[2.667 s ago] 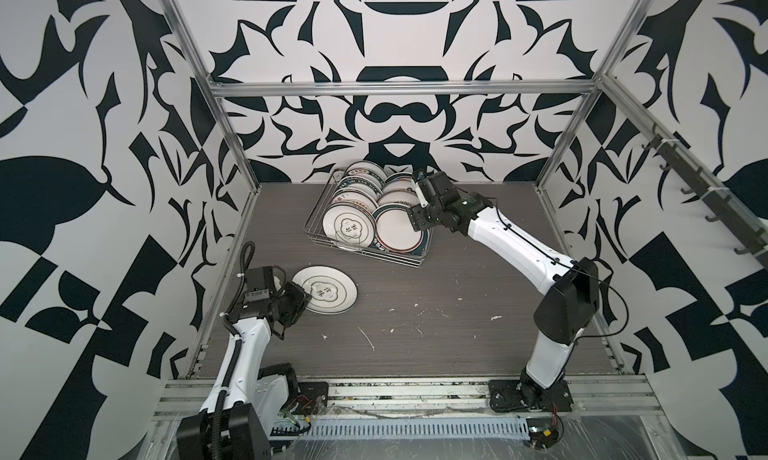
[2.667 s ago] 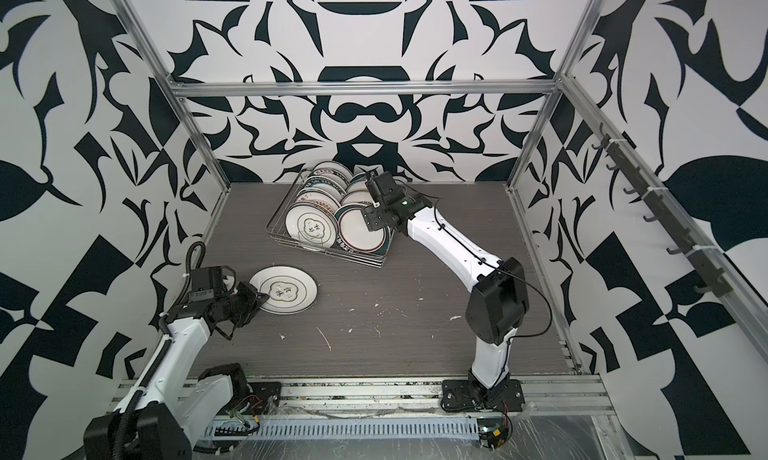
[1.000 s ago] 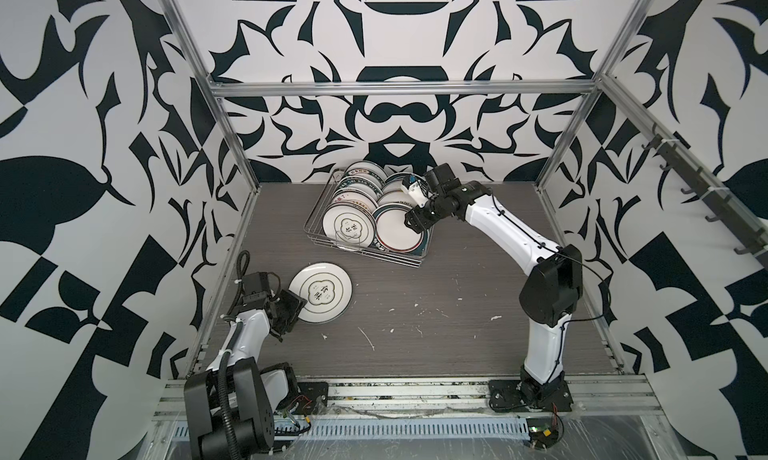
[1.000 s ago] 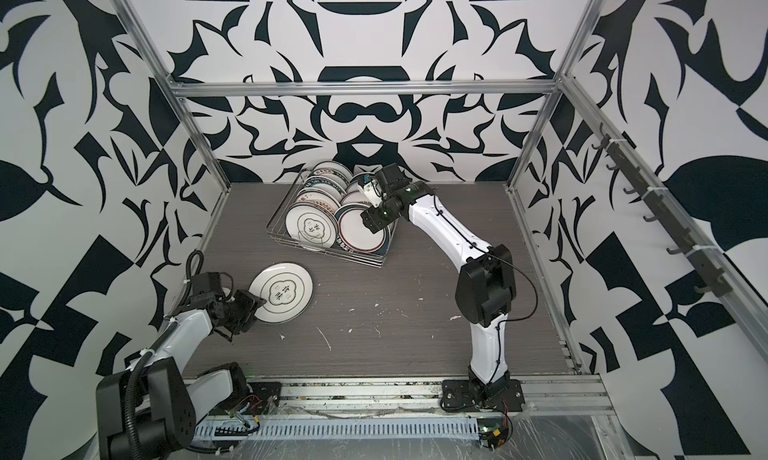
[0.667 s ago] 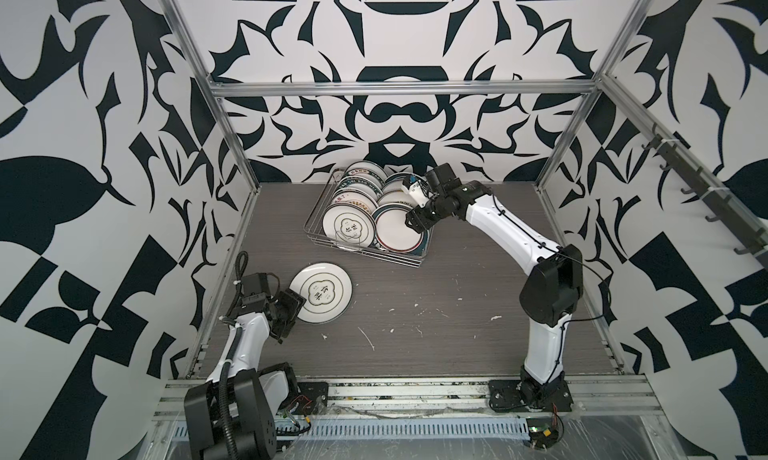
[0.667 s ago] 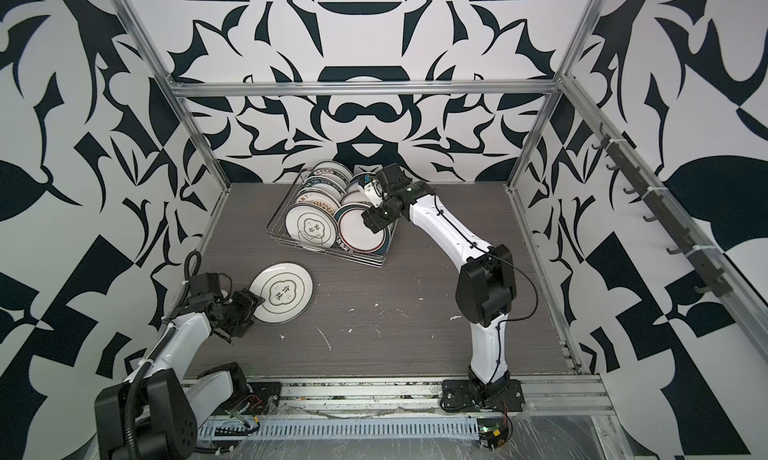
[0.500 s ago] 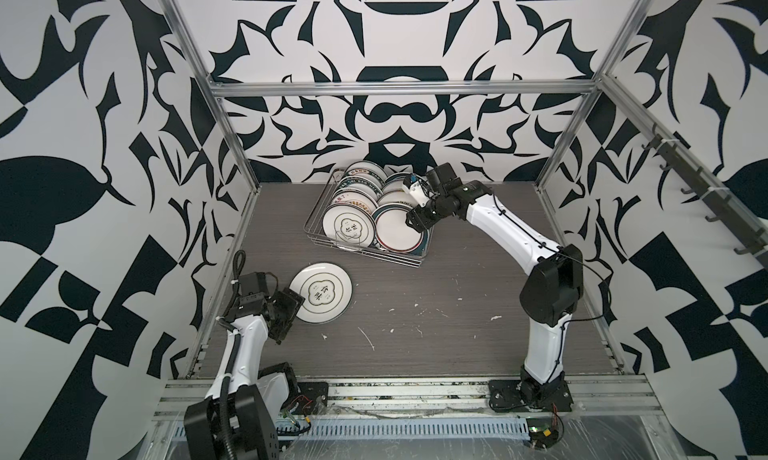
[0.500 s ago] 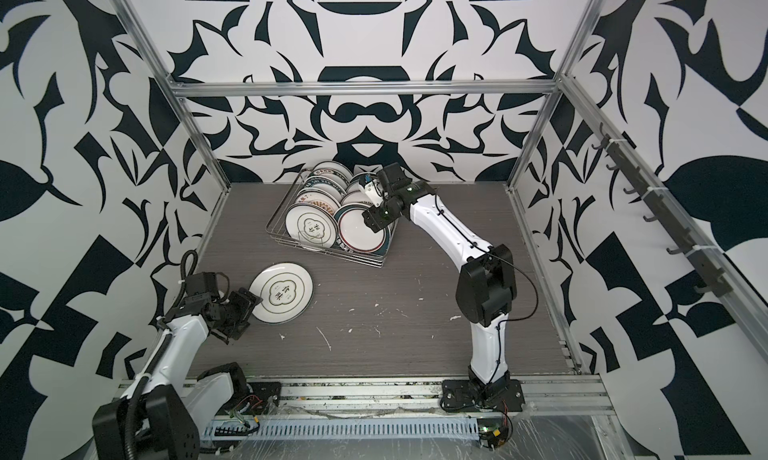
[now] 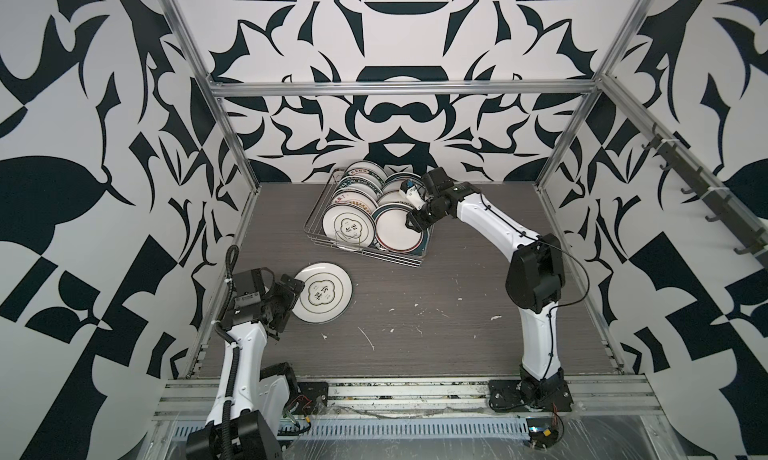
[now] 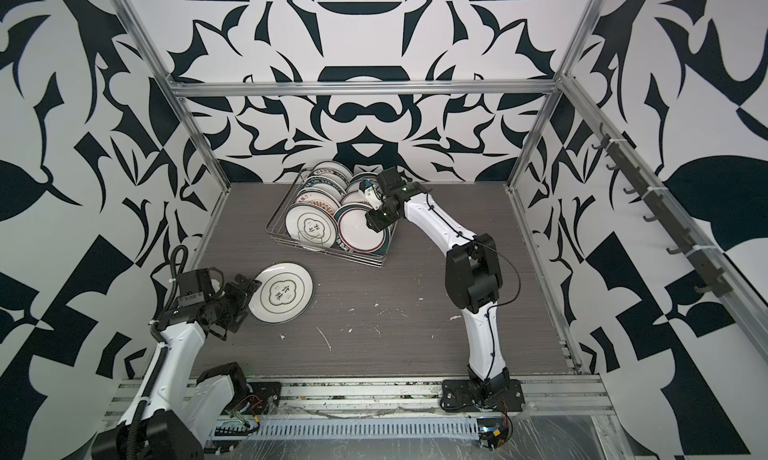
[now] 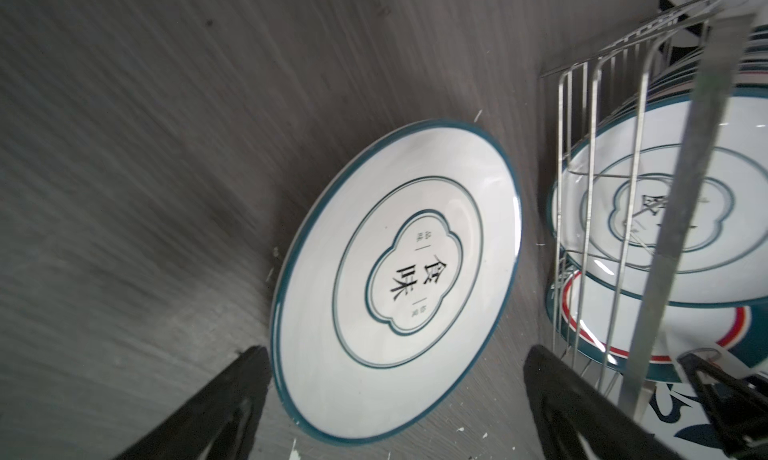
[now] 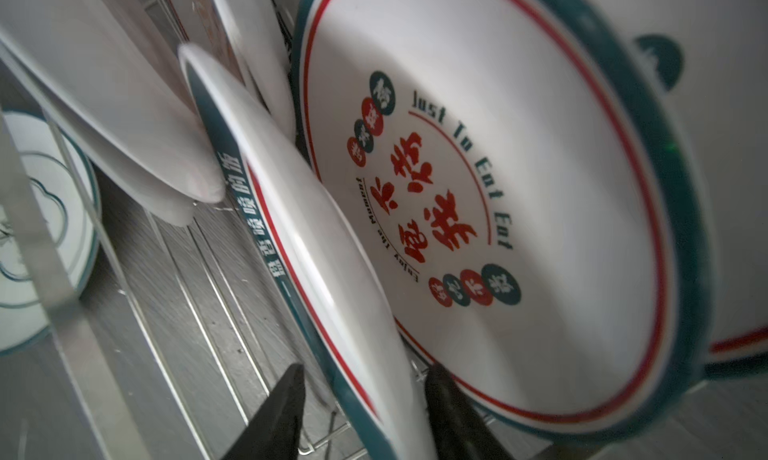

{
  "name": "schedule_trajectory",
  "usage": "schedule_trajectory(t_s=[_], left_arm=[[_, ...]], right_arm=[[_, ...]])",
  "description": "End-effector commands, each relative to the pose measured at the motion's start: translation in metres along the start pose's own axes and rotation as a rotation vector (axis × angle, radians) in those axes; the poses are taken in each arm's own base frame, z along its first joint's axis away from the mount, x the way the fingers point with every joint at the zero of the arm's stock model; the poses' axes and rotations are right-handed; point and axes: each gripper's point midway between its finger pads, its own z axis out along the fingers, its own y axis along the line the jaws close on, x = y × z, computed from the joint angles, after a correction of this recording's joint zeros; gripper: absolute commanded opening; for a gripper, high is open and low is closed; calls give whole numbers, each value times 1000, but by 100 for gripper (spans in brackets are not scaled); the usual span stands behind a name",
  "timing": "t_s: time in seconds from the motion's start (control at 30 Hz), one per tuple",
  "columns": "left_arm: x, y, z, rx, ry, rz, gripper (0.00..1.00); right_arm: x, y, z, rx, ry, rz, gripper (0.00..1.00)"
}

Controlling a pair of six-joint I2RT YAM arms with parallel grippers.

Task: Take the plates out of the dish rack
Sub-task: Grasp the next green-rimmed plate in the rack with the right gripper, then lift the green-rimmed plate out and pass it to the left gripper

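The dish rack (image 9: 365,255) (image 10: 328,250) stands at the back of the table with several plates upright in it. My right gripper (image 9: 413,225) (image 10: 374,221) (image 12: 365,368) is open, with one finger on each side of the rim of the front right plate (image 9: 392,235) (image 10: 357,233) (image 12: 316,246), teal and red rimmed. A small gap shows beside each finger. One plate (image 9: 325,298) (image 10: 283,294) (image 11: 395,271) with black characters lies flat on the table front left. My left gripper (image 9: 286,297) (image 10: 241,299) (image 11: 397,350) stands open at its near edge, holding nothing.
Metal frame posts (image 9: 232,134) and patterned walls close the table in on three sides. A rail of hooks (image 9: 706,196) runs along the right wall. White flecks (image 9: 368,337) dot the grey tabletop (image 9: 436,333). Another plate (image 12: 519,229) stands right behind the one between my right fingers.
My left gripper has opened wide and let go of the plate, which now rests on the table. The right jaws have narrowed round the front plate's rim.
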Motion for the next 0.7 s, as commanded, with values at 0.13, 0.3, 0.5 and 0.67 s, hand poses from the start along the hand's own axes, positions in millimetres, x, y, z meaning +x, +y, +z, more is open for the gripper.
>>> schedule_trajectory(t_s=[0.13, 0.3, 0.5, 0.67], left_arm=[[-19, -41, -13, 113, -47, 78, 99], [-22, -48, -23, 138, -91, 119, 99], [-20, -56, -21, 177, -70, 112, 99], [-18, -61, -17, 178, -56, 127, 99]], right_arm=[[-18, 5, -16, -24, -77, -25, 26], [-15, 4, -16, -20, -81, -34, 18], [-18, 1, -29, 19, -97, -40, 7], [-21, -1, -46, 55, -115, -53, 1]])
